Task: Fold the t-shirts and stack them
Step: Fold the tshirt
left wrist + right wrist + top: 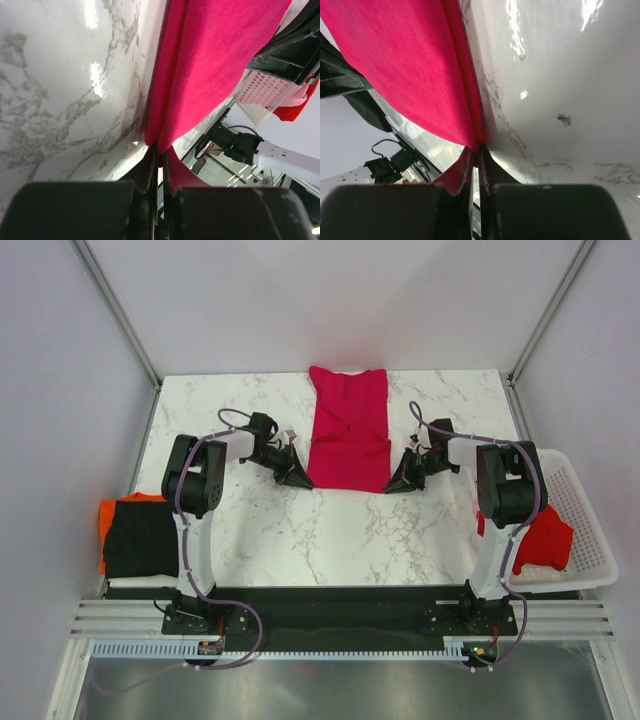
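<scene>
arms (195, 475) (505, 480) bent inward, jaws pinching pink t-shirt (348, 430)

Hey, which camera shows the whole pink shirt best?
The top view: the whole pink shirt shows there, a long strip laid on the table, with the left hand and right hand at its near corners. Each wrist view shows only a near corner pinched in its hand and some cloth beyond.

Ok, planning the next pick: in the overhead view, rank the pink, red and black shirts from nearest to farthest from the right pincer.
1. pink shirt, mid-table, its near right corner pinched in the right pincer.
2. red shirt, in the white basket at the right edge.
3. black shirt, far left edge, atop an orange shirt.
</scene>
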Available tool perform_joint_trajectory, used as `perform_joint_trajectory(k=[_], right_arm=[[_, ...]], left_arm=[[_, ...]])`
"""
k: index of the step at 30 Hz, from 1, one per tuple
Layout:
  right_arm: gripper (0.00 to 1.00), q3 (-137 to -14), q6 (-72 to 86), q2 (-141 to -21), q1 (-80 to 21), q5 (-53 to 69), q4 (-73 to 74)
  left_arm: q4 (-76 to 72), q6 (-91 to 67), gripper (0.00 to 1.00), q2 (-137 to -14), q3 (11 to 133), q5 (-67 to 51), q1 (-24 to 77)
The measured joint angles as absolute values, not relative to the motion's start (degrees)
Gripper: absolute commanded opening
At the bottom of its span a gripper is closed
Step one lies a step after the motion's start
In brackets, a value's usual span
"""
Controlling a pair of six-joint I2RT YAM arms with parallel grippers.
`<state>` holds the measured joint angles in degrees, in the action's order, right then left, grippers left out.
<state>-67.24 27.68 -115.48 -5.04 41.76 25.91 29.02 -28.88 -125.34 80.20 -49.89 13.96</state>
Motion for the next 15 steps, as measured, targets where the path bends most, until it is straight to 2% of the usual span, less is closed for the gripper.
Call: perform_joint_trajectory(k=[3,9,15], right_arm=[[0.0,-67.94,27.57,-115.57,-5.06,41.1,25.87],[0.0,-69.71,26.39,-113.75,-5.04,41.32,27.09],[0.0,-70.28,24.6,-103.61,-5.04,42.92,30.22]], left_arm=[[28.62,-28.97,0.02,-125.27,80.2,-50.04,13.96],[28.32,-29.15,0.02,-119.72,77.67,-50.87,13.8],[27.83,-29.89,0.02,-107.37,76.82,-52.95,13.58]])
